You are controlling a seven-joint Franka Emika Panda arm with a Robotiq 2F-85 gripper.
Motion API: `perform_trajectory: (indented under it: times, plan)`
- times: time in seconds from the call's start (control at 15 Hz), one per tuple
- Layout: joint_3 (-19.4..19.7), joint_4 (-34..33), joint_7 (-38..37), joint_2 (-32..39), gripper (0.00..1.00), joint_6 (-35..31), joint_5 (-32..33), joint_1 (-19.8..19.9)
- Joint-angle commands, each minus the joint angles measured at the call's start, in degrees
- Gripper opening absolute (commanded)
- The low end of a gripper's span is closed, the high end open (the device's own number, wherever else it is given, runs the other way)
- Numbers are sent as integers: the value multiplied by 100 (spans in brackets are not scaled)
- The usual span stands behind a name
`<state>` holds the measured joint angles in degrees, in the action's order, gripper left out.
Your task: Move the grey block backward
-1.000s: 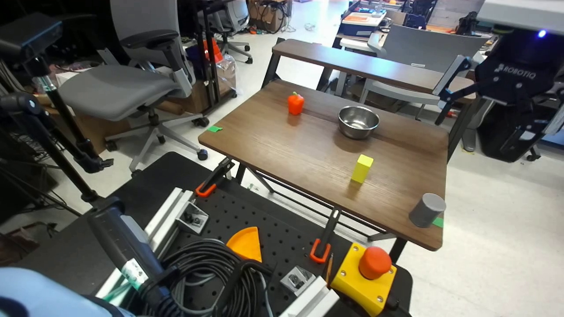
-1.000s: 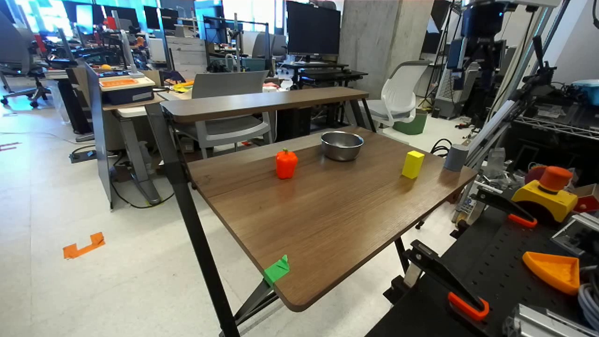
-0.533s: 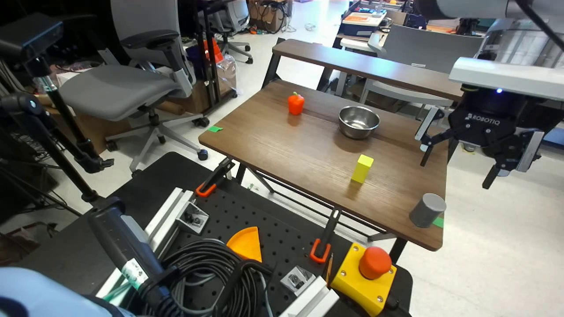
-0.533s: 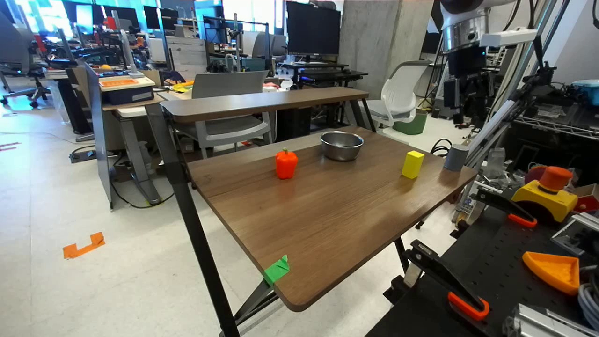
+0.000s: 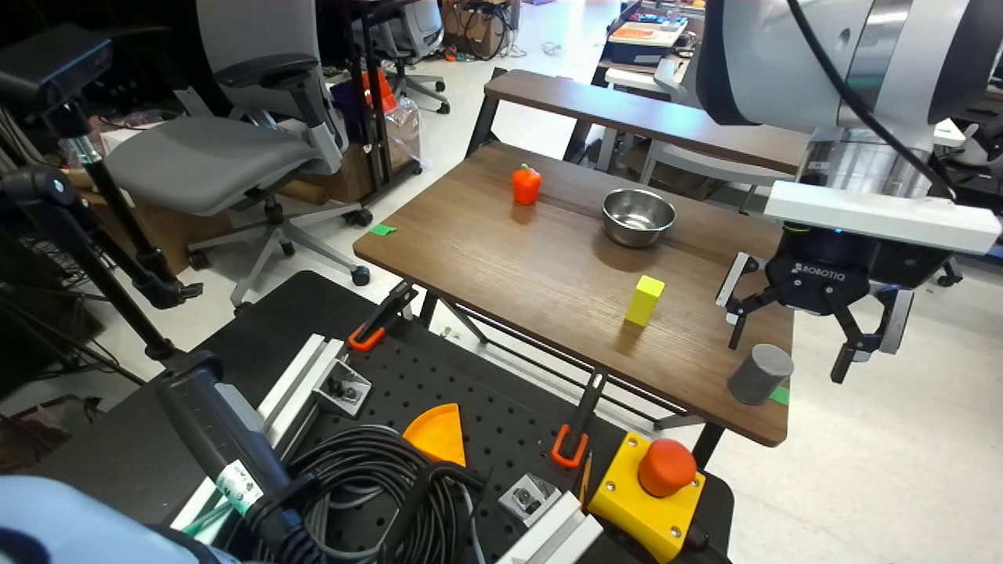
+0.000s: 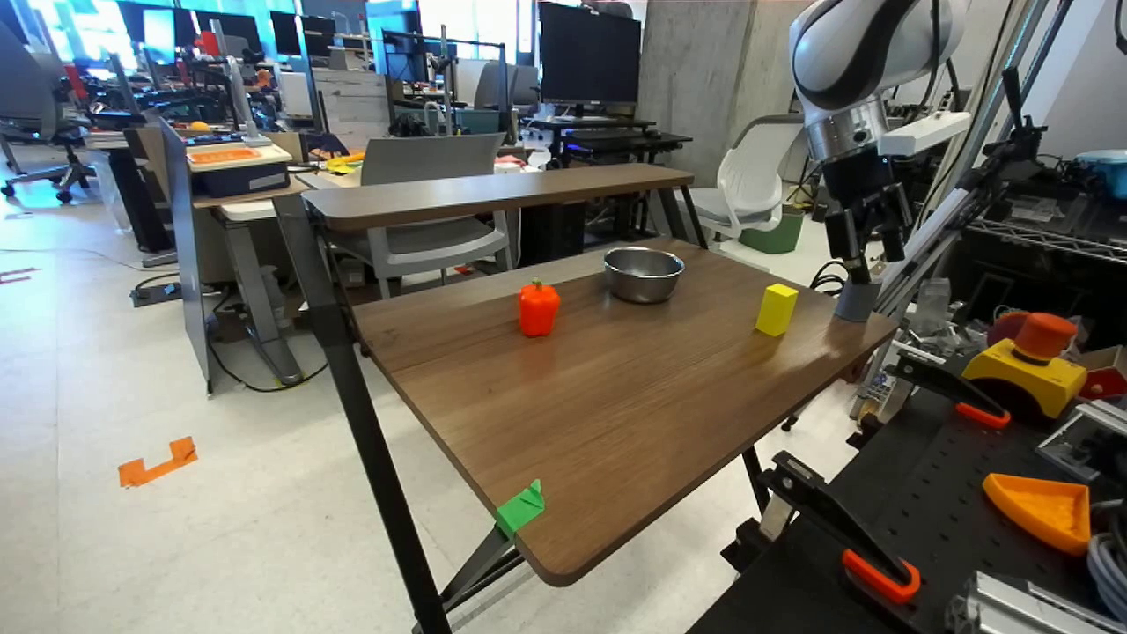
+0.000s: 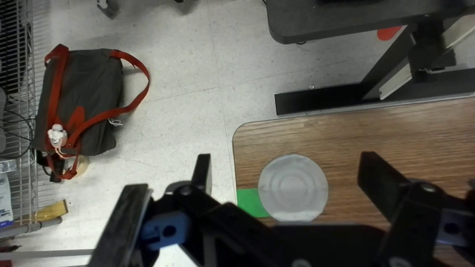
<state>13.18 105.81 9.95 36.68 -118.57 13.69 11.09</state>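
Observation:
The grey block (image 5: pixel 760 376) is a squat grey cylinder standing upright near a table corner, beside a piece of green tape (image 5: pixel 780 395). It also shows in an exterior view (image 6: pixel 854 304), its top partly behind a finger. In the wrist view the round top of the grey block (image 7: pixel 293 188) shows between and below the fingers. My gripper (image 5: pixel 787 360) points down above it, wide open and empty. In the wrist view the gripper (image 7: pixel 287 163) has one finger (image 7: pixel 202 171) over the floor past the table edge and the other over the wood.
A yellow-green block (image 5: pixel 644 301) stands near the grey block. A metal bowl (image 5: pixel 637 218) and an orange-red pepper (image 5: pixel 526 185) stand farther along the brown table (image 5: pixel 501 243). A raised shelf (image 5: pixel 627 110) runs along its far side. A yellow box with a red button (image 5: pixel 650 493) is near the corner.
The arm has come in over the table corner and down, from high beside the table to just above the grey block. The gripper has stayed open. The objects on the table have not moved.

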Motion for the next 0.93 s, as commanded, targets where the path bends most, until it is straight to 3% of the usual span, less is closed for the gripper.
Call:
perform_trajectory:
  times: [0.0,0.13,0.53,0.6,0.87]
  plan:
    - [-77,-344,27,302,100,109,172,82]
    - [-75,-451,20,410,72,150,190,75]
    - [-50,-872,-88,793,27,413,252,-14]
    - [-65,-906,-41,770,21,496,242,-7]
    - [-149,-1146,57,514,21,609,3,113]
